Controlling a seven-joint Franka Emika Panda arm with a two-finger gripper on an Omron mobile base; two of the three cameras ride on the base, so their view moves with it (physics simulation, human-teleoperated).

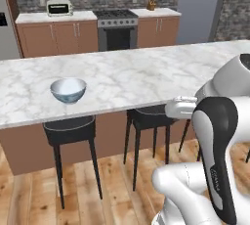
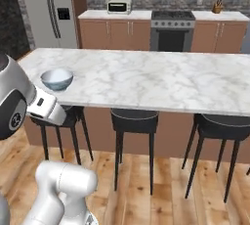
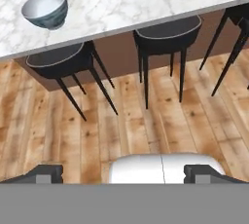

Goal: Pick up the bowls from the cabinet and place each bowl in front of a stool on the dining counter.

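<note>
marble-topped dining counter (image 1: 146, 72), long white-grey veined slab on a brown wooden base; runs across both base views and along the top of the hand view.

item: blue-patterned white bowl (image 1: 68, 90), deep, footed, upright and empty. stands on the slab near its front edge, directly above the leftmost black stool (image 1: 69, 130). judged already placed.

item: second black stool (image 1: 146, 117), tucked under the counter edge to the right of the first; the marble in front of it is bare. a third stool (image 2: 222, 125) stands further right in the right base view.

item: gripper (image 3: 124, 172), fingers spread wide apart, nothing between them. hangs over the wood plank floor (image 3: 146, 121), short of the counter and higher than its top, facing the stools.

relation: the placed bowl lies up and to the left of the gripper in the hand view, well apart from it; being round, it has no long axis to align to. the beige-tan bowl and the wall cabinet holding it cannot be made out in these views.

judgement: one bowl of two delivered, so roughly halfway. next move likely turns away from the counter to fetch the second bowl, whose destination would be the bare marble at the second stool.

background: toaster oven (image 1: 59, 8), stove (image 1: 116, 28), low wooden cabinets (image 1: 53, 37), fridge (image 2: 49, 9).
</note>
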